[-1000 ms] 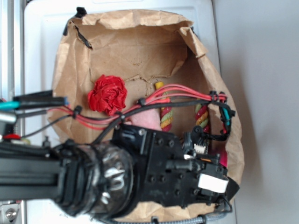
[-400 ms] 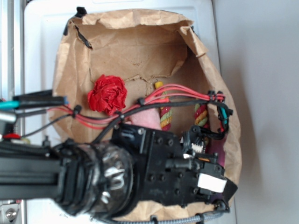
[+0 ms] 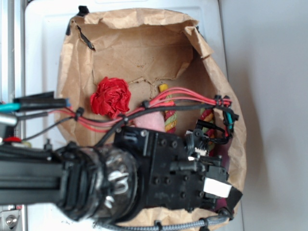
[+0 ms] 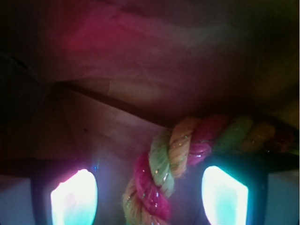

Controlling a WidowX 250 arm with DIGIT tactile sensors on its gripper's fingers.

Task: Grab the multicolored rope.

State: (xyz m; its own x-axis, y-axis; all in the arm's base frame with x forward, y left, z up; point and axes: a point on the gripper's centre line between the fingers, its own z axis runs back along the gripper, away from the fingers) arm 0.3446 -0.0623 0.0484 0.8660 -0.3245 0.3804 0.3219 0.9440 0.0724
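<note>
The multicolored rope [image 4: 161,173], a thick twist of red, yellow and green strands, runs up between my fingers and bends away to the right in the wrist view. My gripper [image 4: 149,197] is open, one glowing finger [image 4: 75,197] left of the rope and the other to its right, neither visibly touching it. From outside, only two short pieces of the rope [image 3: 171,120] show above the black wrist [image 3: 178,178], which hides the fingers and the rope's bend. All of this sits inside the brown paper bag [image 3: 134,19].
A crumpled red paper ball [image 3: 110,97] lies left of the rope in the bag. A bit of pink plush [image 3: 151,120] peeks out beside the rope. The bag's wall [image 3: 238,144] stands close on the right. Red and black cables [image 3: 192,96] cross above.
The wrist has shifted slightly toward the top left of the exterior view, deeper into the bag, covering more of the rope's right-hand piece. The ball has not moved, but the bag's side walls have shifted slightly inward.
</note>
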